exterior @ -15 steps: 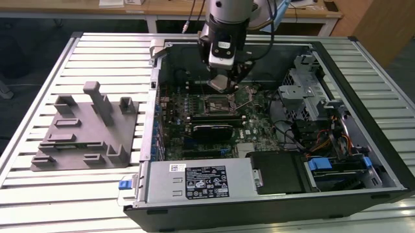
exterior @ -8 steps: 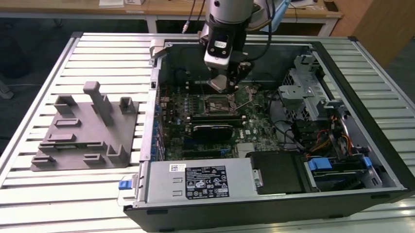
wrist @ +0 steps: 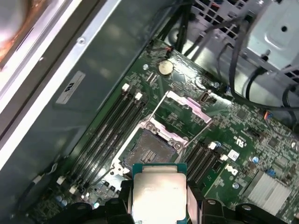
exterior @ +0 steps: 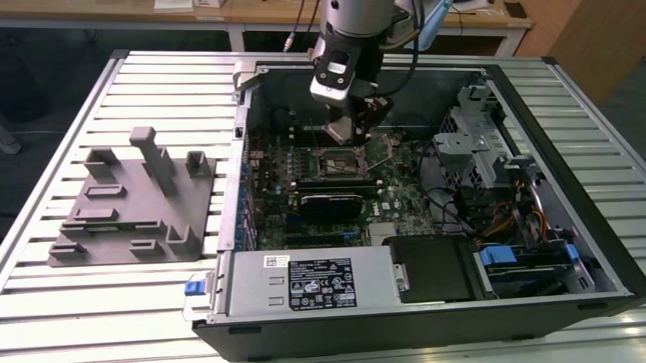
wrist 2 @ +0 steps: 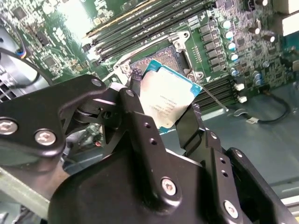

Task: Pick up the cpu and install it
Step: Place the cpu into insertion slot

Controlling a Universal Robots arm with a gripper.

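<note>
Pincer [wrist 2: 163, 93] is clamped on the cpu [wrist 2: 169, 106] by its edges, hovering just above the open socket [wrist: 152, 150] on the motherboard [wrist: 243, 140], load plate [wrist: 189, 105] flipped up. Looks like the placing step; it'll need squaring up with the socket frame before seating.

In the second wrist view the fingers [wrist 2: 140, 119] of the gripper [wrist 2: 164, 98] cover two sides of the cpu [wrist 2: 169, 92], and in the first wrist view the picture's edge cuts off part of it.
</note>
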